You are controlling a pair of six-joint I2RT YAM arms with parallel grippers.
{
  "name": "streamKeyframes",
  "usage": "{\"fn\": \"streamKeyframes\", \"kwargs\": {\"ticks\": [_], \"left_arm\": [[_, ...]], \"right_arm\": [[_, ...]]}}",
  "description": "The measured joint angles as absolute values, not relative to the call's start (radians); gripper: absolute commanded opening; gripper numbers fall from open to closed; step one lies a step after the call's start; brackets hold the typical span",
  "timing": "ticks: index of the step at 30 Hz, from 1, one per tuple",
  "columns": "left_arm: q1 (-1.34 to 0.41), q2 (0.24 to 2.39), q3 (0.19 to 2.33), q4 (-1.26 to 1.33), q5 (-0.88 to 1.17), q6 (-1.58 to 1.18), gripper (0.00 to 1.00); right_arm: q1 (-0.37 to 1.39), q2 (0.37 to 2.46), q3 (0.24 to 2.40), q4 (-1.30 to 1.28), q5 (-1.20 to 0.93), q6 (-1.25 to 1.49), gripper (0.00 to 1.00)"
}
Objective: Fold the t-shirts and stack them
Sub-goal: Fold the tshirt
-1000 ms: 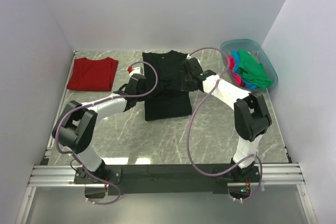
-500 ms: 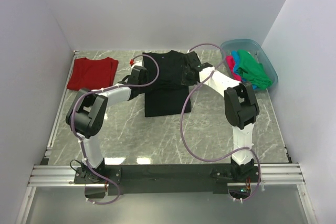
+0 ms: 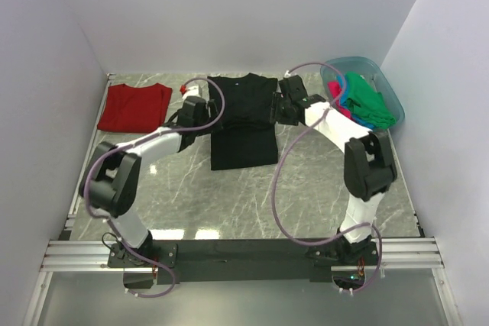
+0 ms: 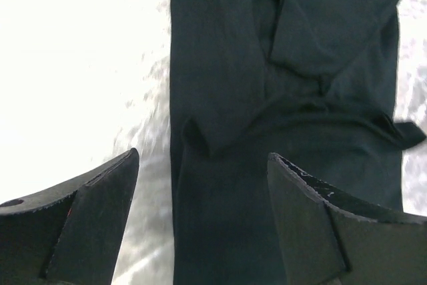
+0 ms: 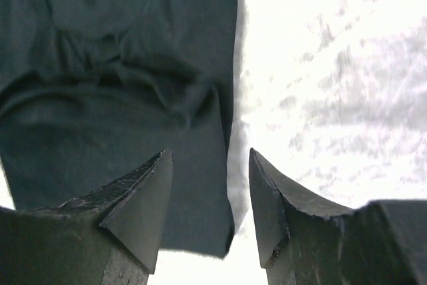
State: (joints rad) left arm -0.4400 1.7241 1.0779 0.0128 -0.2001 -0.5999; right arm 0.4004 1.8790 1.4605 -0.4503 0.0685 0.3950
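black t-shirt (image 3: 243, 116) is partly folded at the middle of the counter's (image 3: 306, 181) far edge. left gripper (image 4: 201, 158) and right gripper (image 5: 209, 155) are held open and empty over its side edges. red t-shirt (image 3: 135, 107) is laid folded at the far left corner, and coloured shirts (image 3: 365, 101) are left unfolded in the tub (image 3: 391, 89) at the far right corner.

The middle shirt (image 3: 243, 124) lies flat at the centre of the table's far edge — your left gripper (image 4: 200, 165) over its left edge, your right gripper (image 5: 210, 165) over its right edge. The left shirt (image 3: 135, 107) lies well apart, back left. The tub (image 3: 395, 97) stands back right, with the piled shirts (image 3: 365, 99) in it.
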Motion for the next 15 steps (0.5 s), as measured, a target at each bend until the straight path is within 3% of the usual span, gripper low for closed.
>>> {"fn": "streamKeyframes", "kwargs": {"ticks": [9, 15], "left_arm": [[-0.464, 1.485, 0.749, 0.067, -0.100, -0.674, 0.84], [-0.505, 1.448, 0.684, 0.071, -0.068, -0.706, 0.84]], "right_arm": [[0.414, 1.653, 1.136, -0.397, -0.011, 0.426, 0.58], [0.430, 1.627, 1.000, -0.359, -0.051, 0.440, 0.58]]}}
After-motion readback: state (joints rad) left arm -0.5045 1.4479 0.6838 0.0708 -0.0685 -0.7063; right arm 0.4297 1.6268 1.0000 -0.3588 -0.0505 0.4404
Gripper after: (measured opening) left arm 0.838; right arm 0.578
